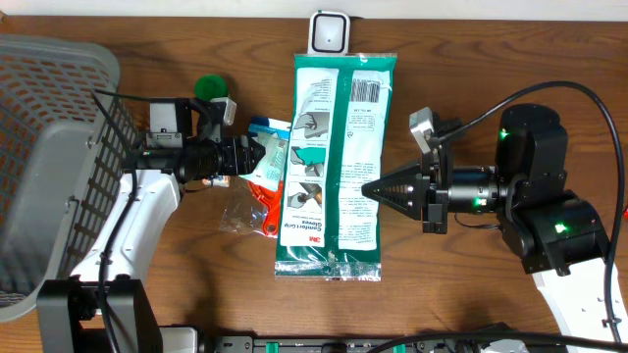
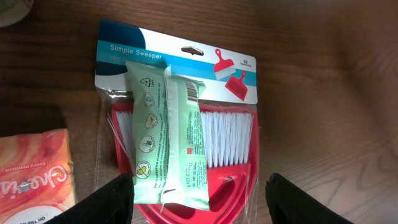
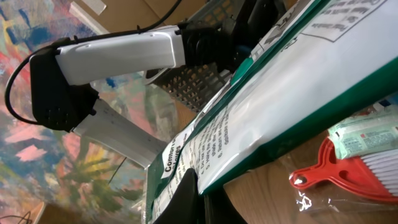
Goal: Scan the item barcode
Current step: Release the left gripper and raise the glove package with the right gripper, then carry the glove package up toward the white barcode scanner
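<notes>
- Jaws spread, the left gripper [image 1: 261, 157] is hovering over the sweeper pack [image 1: 257, 201], holding nothing.
- Above mid-table, the glove pack [image 1: 337, 162] is held up with its barcode [image 1: 365, 90] near the scanner [image 1: 331, 32].
- Pressed shut, the right gripper [image 1: 371, 188] is pinching the pack's edge; presenting seems underway, needing the barcode facing the scanner.

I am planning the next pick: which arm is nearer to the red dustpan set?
The left arm. Its jaws hang open over the dustpan set; the right arm is on the other side of the glove pack, jaws shut on its edge.
</notes>
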`<state>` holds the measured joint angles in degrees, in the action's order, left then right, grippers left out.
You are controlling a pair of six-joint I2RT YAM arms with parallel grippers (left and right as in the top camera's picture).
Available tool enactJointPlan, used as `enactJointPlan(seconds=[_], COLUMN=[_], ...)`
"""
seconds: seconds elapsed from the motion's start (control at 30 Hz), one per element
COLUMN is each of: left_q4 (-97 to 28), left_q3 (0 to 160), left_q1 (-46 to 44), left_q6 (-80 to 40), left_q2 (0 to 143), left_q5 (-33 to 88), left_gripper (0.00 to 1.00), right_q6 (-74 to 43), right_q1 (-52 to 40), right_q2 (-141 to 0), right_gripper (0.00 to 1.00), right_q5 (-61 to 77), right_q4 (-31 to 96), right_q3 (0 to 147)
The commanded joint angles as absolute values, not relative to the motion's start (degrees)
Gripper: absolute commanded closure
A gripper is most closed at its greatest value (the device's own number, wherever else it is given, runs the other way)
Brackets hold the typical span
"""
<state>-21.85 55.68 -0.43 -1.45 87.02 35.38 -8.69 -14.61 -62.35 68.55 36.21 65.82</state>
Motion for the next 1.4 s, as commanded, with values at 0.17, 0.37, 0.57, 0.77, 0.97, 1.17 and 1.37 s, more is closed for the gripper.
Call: enactJointPlan(seconds=[0.17, 0.37, 0.57, 0.77, 0.97, 1.17, 1.37], left_q4=[-21.7, -21.7, -21.5, -20.6, -20.4, -20.5, -20.8], left_q3=[55.3, 55.3, 55.3, 55.3, 55.3, 55.3, 55.3], left_q1=[-0.2, -0.2, -0.2, -0.2, 1.0, 5.0, 8.8], left_q6=[-1.3, -1.3, -1.3, -1.3, -1.3, -2.2, -3.5], left_q2=[86.6, 86.6, 86.6, 86.6, 86.6, 86.6, 86.6], left_q5=[34.9, 34.9, 34.9, 34.9, 34.9, 34.9, 34.9], left_gripper=[0.32, 0.32, 0.32, 0.32, 0.32, 0.32, 0.32], right_q6=[-7.6, -7.6, -7.0, -6.2, -7.7, -8.2, -2.5], right_q1=[-14.3, -14.3, -14.3, -14.3, -14.3, -13.8, -13.2], right_q2=[-61.6, -61.6, -62.0, -66.0, -76.1, -87.1, -91.7], right_gripper=[0.99, 0.99, 0.99, 0.99, 0.99, 0.99, 0.99], right_q5=[68.9, 68.2, 63.1, 54.2, 53.8, 52.7, 39.1], right_q4=[36.4, 36.4, 33.4, 24.2, 13.0, 9.2, 18.1], right_q3=[65.8, 65.8, 65.8, 65.8, 65.8, 70.6, 79.0])
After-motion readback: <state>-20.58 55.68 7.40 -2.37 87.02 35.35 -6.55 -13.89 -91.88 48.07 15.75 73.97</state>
